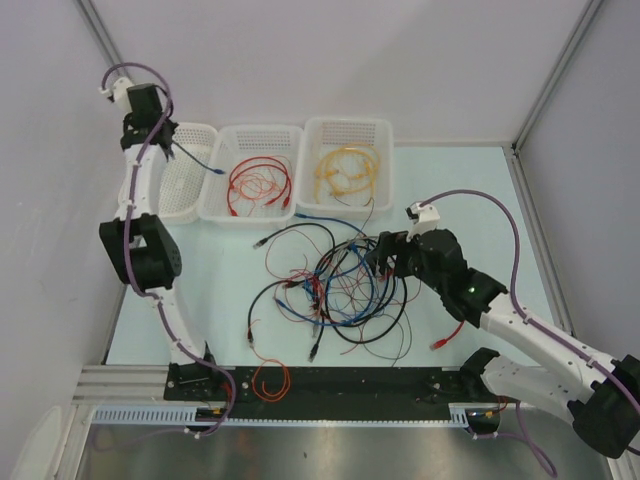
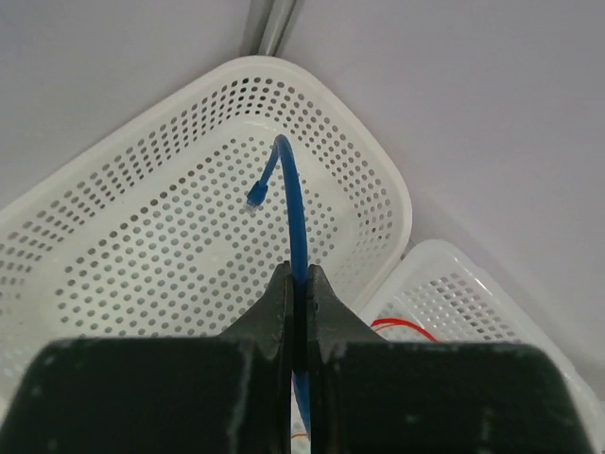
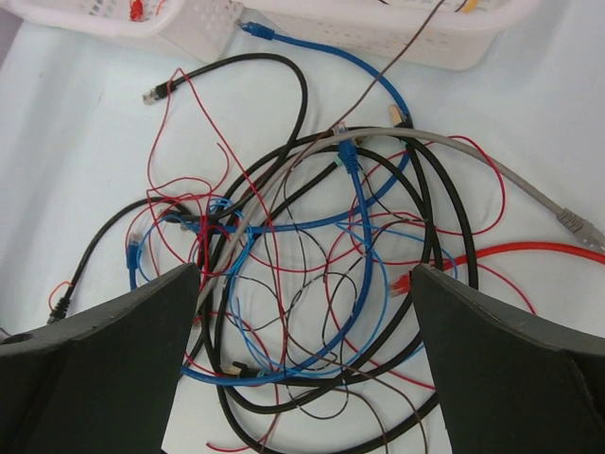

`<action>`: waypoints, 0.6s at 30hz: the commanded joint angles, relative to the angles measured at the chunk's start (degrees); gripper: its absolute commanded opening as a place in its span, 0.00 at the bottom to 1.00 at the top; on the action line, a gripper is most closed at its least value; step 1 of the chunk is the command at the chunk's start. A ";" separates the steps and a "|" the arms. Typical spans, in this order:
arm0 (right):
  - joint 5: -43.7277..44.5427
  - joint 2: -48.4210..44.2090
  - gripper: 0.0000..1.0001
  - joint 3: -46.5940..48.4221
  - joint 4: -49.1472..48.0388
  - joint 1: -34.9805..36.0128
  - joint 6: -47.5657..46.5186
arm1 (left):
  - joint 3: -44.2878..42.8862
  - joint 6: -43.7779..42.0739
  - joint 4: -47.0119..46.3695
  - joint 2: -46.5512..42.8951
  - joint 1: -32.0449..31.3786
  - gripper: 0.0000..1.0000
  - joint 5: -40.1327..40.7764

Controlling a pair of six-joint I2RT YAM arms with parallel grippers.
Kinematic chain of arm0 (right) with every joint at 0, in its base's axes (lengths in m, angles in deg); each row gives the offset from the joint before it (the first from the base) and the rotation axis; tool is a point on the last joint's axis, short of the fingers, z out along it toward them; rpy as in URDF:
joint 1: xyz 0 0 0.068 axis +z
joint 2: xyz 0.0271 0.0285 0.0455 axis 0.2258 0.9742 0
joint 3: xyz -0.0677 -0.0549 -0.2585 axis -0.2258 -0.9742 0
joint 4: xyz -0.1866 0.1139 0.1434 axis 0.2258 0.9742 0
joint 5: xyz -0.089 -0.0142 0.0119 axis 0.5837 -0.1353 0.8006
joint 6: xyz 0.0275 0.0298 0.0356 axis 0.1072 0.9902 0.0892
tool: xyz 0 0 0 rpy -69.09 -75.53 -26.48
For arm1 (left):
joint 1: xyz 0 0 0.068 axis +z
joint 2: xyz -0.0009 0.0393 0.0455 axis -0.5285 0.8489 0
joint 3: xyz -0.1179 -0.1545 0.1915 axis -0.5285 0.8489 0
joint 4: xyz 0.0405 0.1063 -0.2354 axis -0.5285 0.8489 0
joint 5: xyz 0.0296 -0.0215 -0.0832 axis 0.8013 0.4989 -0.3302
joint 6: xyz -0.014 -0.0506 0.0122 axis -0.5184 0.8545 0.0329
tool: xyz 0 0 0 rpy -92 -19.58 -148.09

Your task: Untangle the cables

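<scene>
- Far left, above a white perforated plastic basket (image 2: 142,236): left gripper (image 2: 299,288), fingers pressed together on a thin blue cable (image 2: 296,208), its small plug end hanging over the basket floor.
- Over the middle of the pale table (image 1: 200,270): right gripper (image 3: 302,284), fingers spread wide, gripping nothing.
- Directly beneath those open fingers: a loose tangle of thin red, blue, black and brown cables (image 1: 335,285), loops crossing one another (too knotted to trace strand by strand).
- In the middle white basket (image 1: 258,128): a bundle of red cables (image 1: 258,183).
- In the right white basket (image 1: 347,121): a bundle of yellow cables (image 1: 345,170).
- Apart from the heap, at the table's near edge beside the arm bases: a coiled orange cable (image 1: 270,380).
- Just beside the right arm: a short red cable end (image 1: 447,337).
</scene>
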 commanded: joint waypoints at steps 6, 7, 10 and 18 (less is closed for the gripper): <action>-2.39 1.39 0.98 0.95 -6.53 -0.79 2.48 | 21.03 28.15 -22.90 -6.48 8.14 0.00 -23.27; -2.91 1.48 0.98 0.86 -6.79 -0.87 2.74 | 26.45 30.18 -26.24 -7.45 8.40 0.00 -23.74; -3.44 2.27 0.98 0.77 -7.50 -0.79 3.27 | 35.78 37.13 -37.93 -10.35 8.93 0.00 -24.80; -3.97 2.01 0.97 0.33 -7.85 -0.70 3.89 | 41.80 37.06 -52.11 -15.98 8.58 0.00 -21.64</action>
